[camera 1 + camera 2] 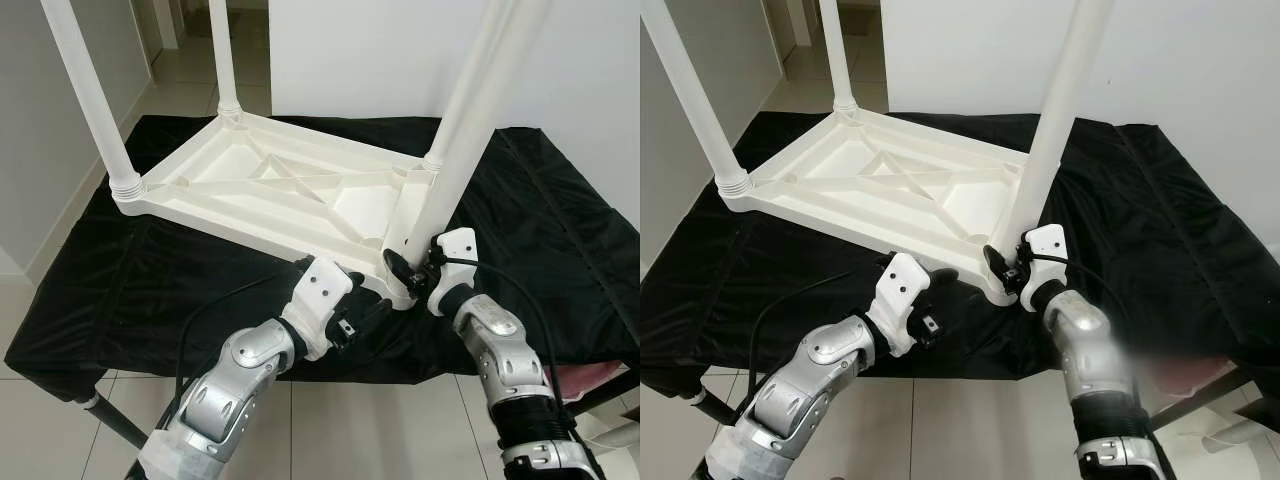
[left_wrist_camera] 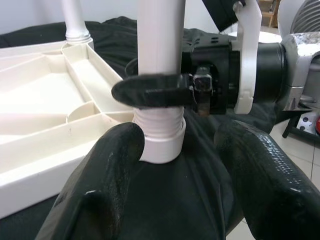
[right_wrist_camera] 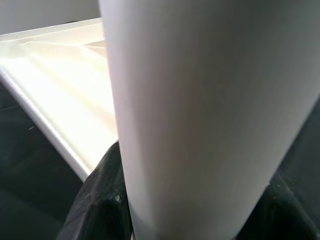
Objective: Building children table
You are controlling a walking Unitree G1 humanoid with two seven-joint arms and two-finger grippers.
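1. so, the white children table top (image 1: 290, 190) lies upside down on a black cloth (image 1: 150, 280) that covers a counter, slanted so its near right corner comes toward the robot.
2. far left, one leg (image 1: 85, 95) stands upright in its corner socket; a second leg (image 1: 225, 60) stands at the back corner; a third leg (image 1: 470, 105) rises at the right.
3. that third leg leans a little and its ribbed end sits in the near right corner socket, so i judge it is being seated or screwed home and is not finished.
4. a fourth leg stands at the back right corner, so only the third leg is left.
5. the left gripper (image 1: 358, 318) waits just below that corner, its fingers (image 2: 100, 175) spread wide on either side of the socket and holding nothing.
6. the right gripper (image 1: 412, 265) is clamped round the base of the third leg.
7. room: a wall is close behind, the cloth's front edge lies right under the arms, and open tiled floor (image 1: 60, 420) shows left.
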